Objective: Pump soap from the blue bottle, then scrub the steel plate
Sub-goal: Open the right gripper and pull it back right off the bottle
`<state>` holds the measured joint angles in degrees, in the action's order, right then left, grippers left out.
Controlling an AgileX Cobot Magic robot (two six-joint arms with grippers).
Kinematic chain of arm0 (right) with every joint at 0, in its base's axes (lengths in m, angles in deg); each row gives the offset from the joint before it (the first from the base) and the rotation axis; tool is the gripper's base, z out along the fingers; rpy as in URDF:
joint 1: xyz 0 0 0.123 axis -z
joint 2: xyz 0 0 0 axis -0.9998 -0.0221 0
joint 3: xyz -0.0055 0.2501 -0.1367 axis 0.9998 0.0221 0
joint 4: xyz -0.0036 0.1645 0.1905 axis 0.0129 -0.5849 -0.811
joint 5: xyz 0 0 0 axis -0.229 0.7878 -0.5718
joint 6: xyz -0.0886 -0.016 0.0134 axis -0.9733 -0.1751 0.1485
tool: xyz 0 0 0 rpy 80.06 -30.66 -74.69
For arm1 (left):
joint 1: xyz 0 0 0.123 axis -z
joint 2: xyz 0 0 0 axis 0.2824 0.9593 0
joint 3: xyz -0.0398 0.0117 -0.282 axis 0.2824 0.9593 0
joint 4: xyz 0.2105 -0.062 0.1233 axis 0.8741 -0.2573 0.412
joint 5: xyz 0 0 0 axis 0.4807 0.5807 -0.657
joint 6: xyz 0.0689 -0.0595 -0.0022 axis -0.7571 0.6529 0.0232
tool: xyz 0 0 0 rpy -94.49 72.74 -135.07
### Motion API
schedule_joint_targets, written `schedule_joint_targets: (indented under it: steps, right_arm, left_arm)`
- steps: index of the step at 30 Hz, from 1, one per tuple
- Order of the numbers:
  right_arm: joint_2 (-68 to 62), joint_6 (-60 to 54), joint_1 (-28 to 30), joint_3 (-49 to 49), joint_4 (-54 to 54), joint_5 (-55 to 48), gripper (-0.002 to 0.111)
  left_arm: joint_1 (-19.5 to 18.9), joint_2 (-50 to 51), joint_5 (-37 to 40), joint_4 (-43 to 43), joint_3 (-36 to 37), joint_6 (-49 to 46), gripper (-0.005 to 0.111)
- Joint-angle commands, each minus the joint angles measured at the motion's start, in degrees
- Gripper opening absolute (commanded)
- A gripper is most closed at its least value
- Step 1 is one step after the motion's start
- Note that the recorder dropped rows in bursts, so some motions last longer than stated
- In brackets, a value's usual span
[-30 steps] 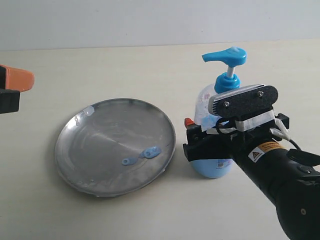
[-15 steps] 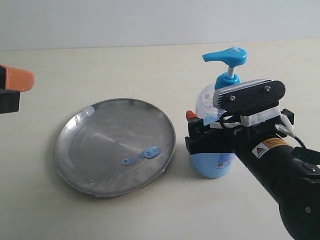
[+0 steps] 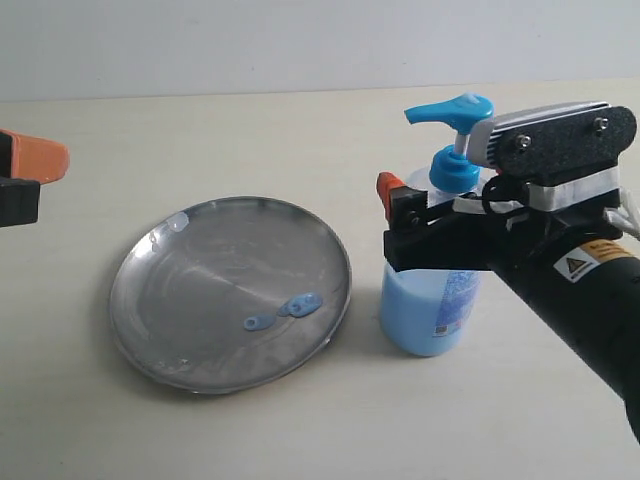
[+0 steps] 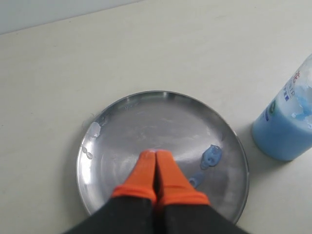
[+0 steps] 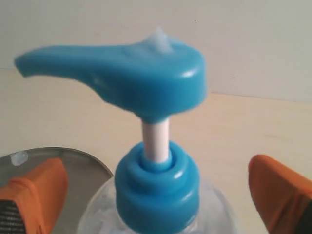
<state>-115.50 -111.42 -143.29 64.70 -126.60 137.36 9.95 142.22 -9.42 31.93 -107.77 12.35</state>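
Note:
The steel plate [image 3: 200, 270] lies left of centre with two small blobs of soap [image 3: 288, 309] near its right side. The blue bottle [image 3: 432, 305] stands upright just right of the plate, half full of light blue liquid. Its pump head [image 5: 122, 68] is raised. My right gripper [image 3: 445, 195] is open at the level of the bottle's collar [image 5: 156, 180], one orange finger [image 5: 39, 192] on each side, neither touching. My left gripper [image 4: 156, 156] is shut and empty, high to the left of the plate [image 4: 146, 117]; in the exterior view it shows at the left edge [image 3: 35, 160].
The pale tabletop [image 3: 250, 140] runs back to a white wall. A few clear droplets [image 4: 93, 129] sit near the plate's rim. The bottle [image 4: 287, 131] shows at the edge of the left wrist view, and soap blobs [image 4: 212, 156] appear there beside my shut fingers.
My right gripper has risen from the bottle's body to its collar, staying open. The bottle, the plate and the left gripper have not moved.

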Motion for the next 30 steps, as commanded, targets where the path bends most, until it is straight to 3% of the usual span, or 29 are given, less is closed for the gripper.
schedule_joint_targets:
  steps: [1,10,20,26,30]
  right_arm:
    - [4.28,-3.06,-0.12,-0.11,0.00,-4.95,0.097]
    - [13.48,-12.83,-0.12,-0.11,-6.12,-14.88,0.097]
    - [23.73,-32.75,-0.12,-0.11,-25.67,-25.97,0.095]
    - [28.03,-54.86,-0.12,-0.11,-49.76,-31.39,0.073]
    - [28.91,-59.23,-0.12,0.54,-51.13,-32.96,0.053]
  left_arm:
    - [-0.07,-0.30,-0.65,-0.35,0.20,0.38,0.000]
    - [-0.07,-0.30,-0.55,-0.34,0.20,0.38,0.000]
    - [-0.07,-0.30,-0.55,-0.34,0.20,0.38,0.000]
    - [-0.07,-0.30,-0.21,-0.48,0.20,0.38,0.000]
    - [-0.07,-0.30,0.26,-0.48,0.20,0.38,0.000]
